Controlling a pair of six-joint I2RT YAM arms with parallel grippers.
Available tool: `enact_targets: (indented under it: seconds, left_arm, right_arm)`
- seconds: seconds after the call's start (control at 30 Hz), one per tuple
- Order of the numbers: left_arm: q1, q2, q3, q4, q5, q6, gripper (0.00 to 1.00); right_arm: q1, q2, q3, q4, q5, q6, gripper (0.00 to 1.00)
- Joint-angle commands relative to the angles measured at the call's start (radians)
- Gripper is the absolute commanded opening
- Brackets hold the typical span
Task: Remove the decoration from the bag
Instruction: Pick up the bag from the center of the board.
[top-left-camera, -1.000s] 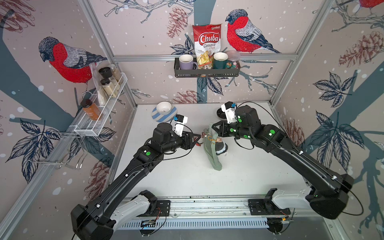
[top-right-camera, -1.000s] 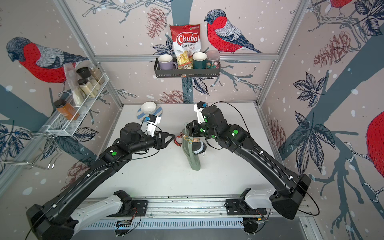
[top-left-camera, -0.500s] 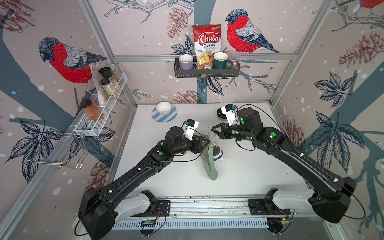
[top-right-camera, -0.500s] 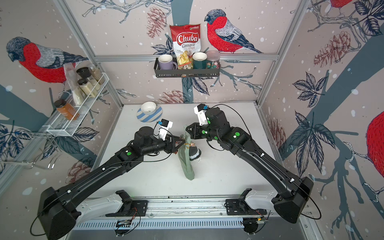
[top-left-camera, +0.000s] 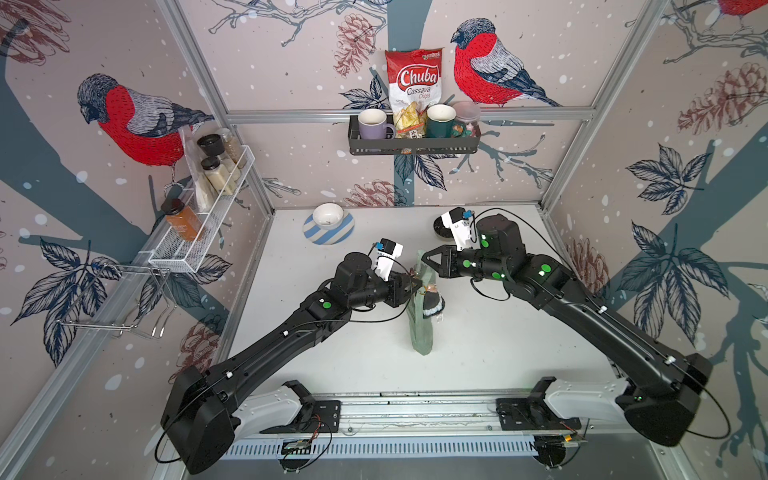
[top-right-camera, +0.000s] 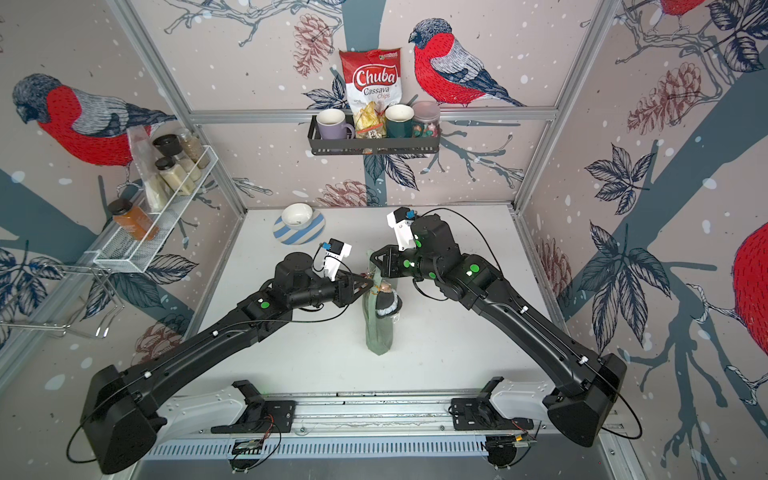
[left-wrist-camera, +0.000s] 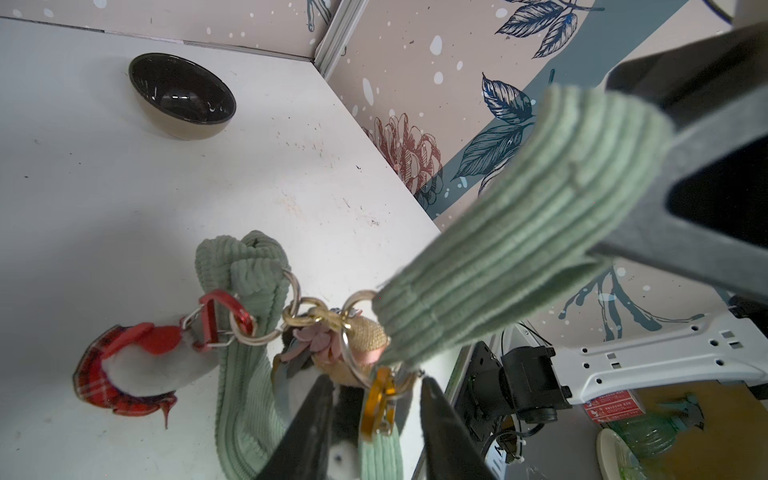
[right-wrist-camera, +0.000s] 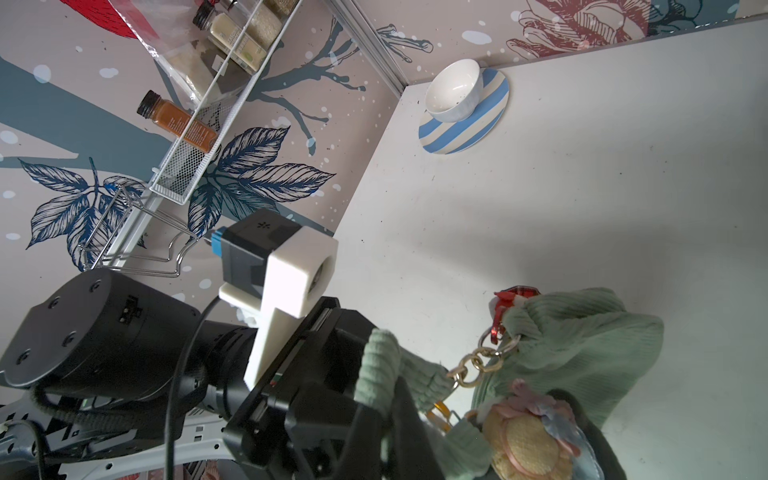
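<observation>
Narrowing from wide, my left fingers (left-wrist-camera: 309, 428) now flank the orange clip (left-wrist-camera: 376, 405), not yet touching | right fingers (left-wrist-camera: 681, 249) pinch the strap (left-wrist-camera: 519, 208), holding the bag (top-left-camera: 419, 332) up | unclipping the decoration (top-left-camera: 432, 305) looks next

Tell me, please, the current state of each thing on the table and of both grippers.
Bag: hanging by strap.
Right gripper: shut on strap.
Left gripper: open, astride orange clip.
Orange clip: attached to bag.
Red clip: attached to bag.
White bowl: upright on plate.
Dark bowl: upright, empty.
</observation>
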Motion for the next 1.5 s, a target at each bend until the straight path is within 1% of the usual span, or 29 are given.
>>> enact_targets:
  seconds: [0.0, 0.1, 0.13, 0.17, 0.53, 0.63, 0.7, 0.83, 0.87, 0.93, 1.0, 1.03, 1.07, 1.1, 1.2, 1.37, 1.47]
  left_arm:
    - [0.000, -0.027, -0.001, 0.038, 0.018, 0.008, 0.32]
    - [0.000, -0.027, 0.002, 0.051, 0.031, -0.003, 0.24]
    - [-0.001, -0.020, 0.004, 0.059, 0.042, -0.008, 0.20]
    - [0.000, -0.016, 0.006, 0.065, 0.051, -0.014, 0.19]
    - [-0.001, 0.007, 0.018, 0.073, 0.070, -0.024, 0.24]
    - [0.000, 0.003, 0.004, 0.113, 0.079, -0.040, 0.13]
    - [0.000, 0.005, 0.002, 0.123, 0.078, -0.044, 0.00]
    - [0.000, -0.005, 0.002, 0.128, 0.072, -0.049, 0.00]
    - [0.000, -0.010, 0.002, 0.128, 0.069, -0.051, 0.00]
    - [0.000, -0.021, 0.002, 0.125, 0.064, -0.057, 0.00]
    - [0.000, -0.035, 0.001, 0.124, 0.053, -0.066, 0.00]
    - [0.000, -0.042, -0.001, 0.131, 0.052, -0.075, 0.00]
    - [0.000, -0.049, -0.003, 0.139, 0.052, -0.089, 0.00]
    - [0.000, -0.056, -0.004, 0.147, 0.045, -0.105, 0.00]
    - [0.000, -0.071, -0.005, 0.169, 0.011, -0.182, 0.00]
    - [-0.001, -0.090, -0.016, 0.159, -0.080, -0.353, 0.00]
    - [0.001, -0.097, -0.036, 0.164, -0.109, -0.448, 0.00]
  right_arm:
    - [0.000, -0.006, 0.005, 0.032, -0.013, 0.005, 0.08]
    - [0.000, -0.007, 0.005, 0.031, -0.015, 0.004, 0.08]
    - [0.000, -0.030, 0.005, 0.031, -0.016, 0.003, 0.08]
    - [0.001, -0.037, 0.004, 0.031, -0.017, 0.002, 0.08]
    - [-0.001, -0.063, -0.001, 0.037, -0.027, 0.005, 0.08]
    - [-0.001, -0.063, -0.003, 0.042, -0.033, 0.013, 0.08]
    - [-0.001, -0.067, -0.008, 0.052, -0.042, 0.020, 0.08]
    - [-0.005, -0.073, -0.021, 0.058, -0.038, 0.024, 0.10]
    - [-0.007, -0.077, -0.023, 0.055, -0.035, 0.023, 0.12]
    - [-0.012, -0.084, -0.033, 0.052, -0.023, 0.015, 0.24]
    - [-0.018, -0.098, -0.049, 0.049, 0.003, 0.006, 0.29]
    - [-0.022, -0.109, -0.062, 0.054, 0.013, 0.002, 0.34]
    - [-0.028, -0.121, -0.077, 0.060, 0.025, -0.002, 0.42]
    - [-0.031, -0.132, -0.090, 0.062, 0.043, -0.009, 0.46]
    - [-0.036, -0.164, -0.119, 0.052, 0.094, -0.031, 0.48]
    - [-0.027, -0.211, -0.157, 0.061, 0.093, -0.096, 0.48]
    - [-0.021, -0.228, -0.164, 0.036, 0.128, -0.141, 0.47]
